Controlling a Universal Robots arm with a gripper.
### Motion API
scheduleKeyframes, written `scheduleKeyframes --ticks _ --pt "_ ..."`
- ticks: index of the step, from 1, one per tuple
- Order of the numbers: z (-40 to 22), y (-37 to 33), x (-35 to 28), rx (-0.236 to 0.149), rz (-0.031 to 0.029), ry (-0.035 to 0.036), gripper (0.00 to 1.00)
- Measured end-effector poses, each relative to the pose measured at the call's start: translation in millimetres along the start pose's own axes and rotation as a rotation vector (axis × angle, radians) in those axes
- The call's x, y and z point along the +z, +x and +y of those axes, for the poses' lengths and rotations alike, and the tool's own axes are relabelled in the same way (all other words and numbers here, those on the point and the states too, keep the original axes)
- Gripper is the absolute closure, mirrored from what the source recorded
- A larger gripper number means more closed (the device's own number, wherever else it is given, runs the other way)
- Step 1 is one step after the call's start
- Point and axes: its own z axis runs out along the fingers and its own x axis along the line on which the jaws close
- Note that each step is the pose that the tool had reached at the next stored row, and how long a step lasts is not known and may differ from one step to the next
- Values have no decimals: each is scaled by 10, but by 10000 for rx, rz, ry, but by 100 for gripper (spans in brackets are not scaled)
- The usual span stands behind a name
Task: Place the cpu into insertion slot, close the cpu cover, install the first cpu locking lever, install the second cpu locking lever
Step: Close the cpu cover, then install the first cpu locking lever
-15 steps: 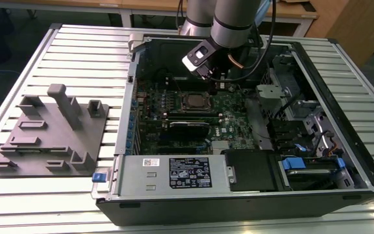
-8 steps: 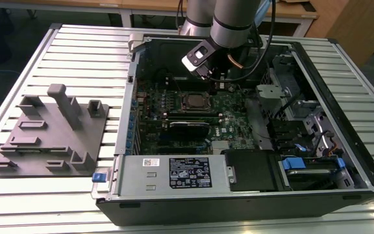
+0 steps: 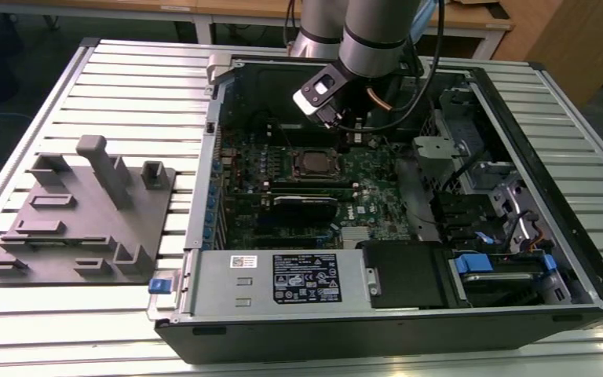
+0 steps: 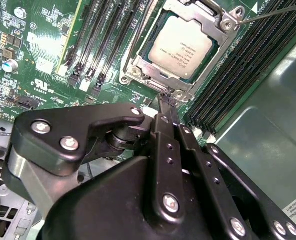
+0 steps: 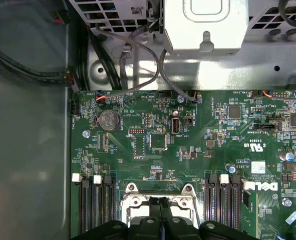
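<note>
Cpu [image 4: 183, 50] sits flat in the insertion slot [image 3: 297, 165], with the cpu cover [image 4: 137, 65] down over its edges. We note the gripper [image 4: 167, 100] pinched closed with nothing in its grasp, tips right at the cover's rim. Memory slots [image 4: 92, 45] flank the socket on both sides. A thin lever rod [image 4: 278, 10] runs off past one corner. Cables [image 5: 132, 65] and a metal cage [image 5: 205, 25] crowd the board's far edge.

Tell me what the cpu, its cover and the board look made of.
The cpu: metal lid, matte silver-beige with soft sheen. The cpu cover: likely stamped steel, bright grey with glare along its edges. The circuit board: green laminate, probably fibreglass, under a slightly glossy coating.
</note>
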Motion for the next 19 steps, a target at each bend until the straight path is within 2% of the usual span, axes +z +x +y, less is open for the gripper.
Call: scheduleKeyframes --ticks 2,3,8,11,13,16,19 --pt "-5 0 2 2 0 -7 89" --pt "-26 0 6 0 4 -11 89" --pt "-247 -6 35 -1 0 -10 89" --pt "-336 -7 50 0 0 -10 89" --pt "-366 -8 57 0 0 -10 89" --pt "-368 -7 57 0 0 -10 89" --pt "-396 -8 56 0 1 -10 89"
